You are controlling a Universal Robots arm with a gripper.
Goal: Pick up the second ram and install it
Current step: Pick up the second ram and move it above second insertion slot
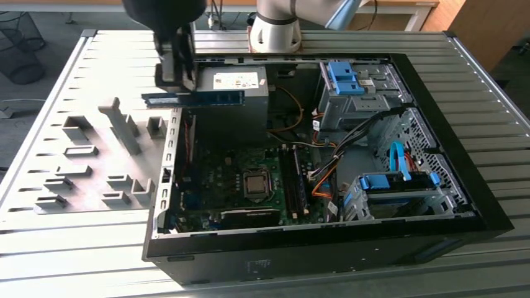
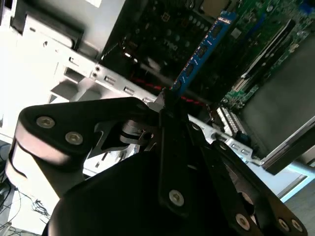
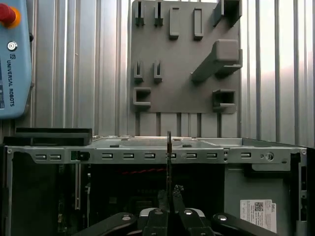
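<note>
Blk end effector w/ silver screws; grey arm

Two dark fingers pinch a ram, seen edge-on as a thin dark line, over the shadowed inside of an open computer case. Beyond the case's slotted metal rim lies a ribbed worktop carrying a grey fixture plate with raised blocks. A blue pendant with a red button rests apart from the plate. A pale label sits inside the case.
</note>
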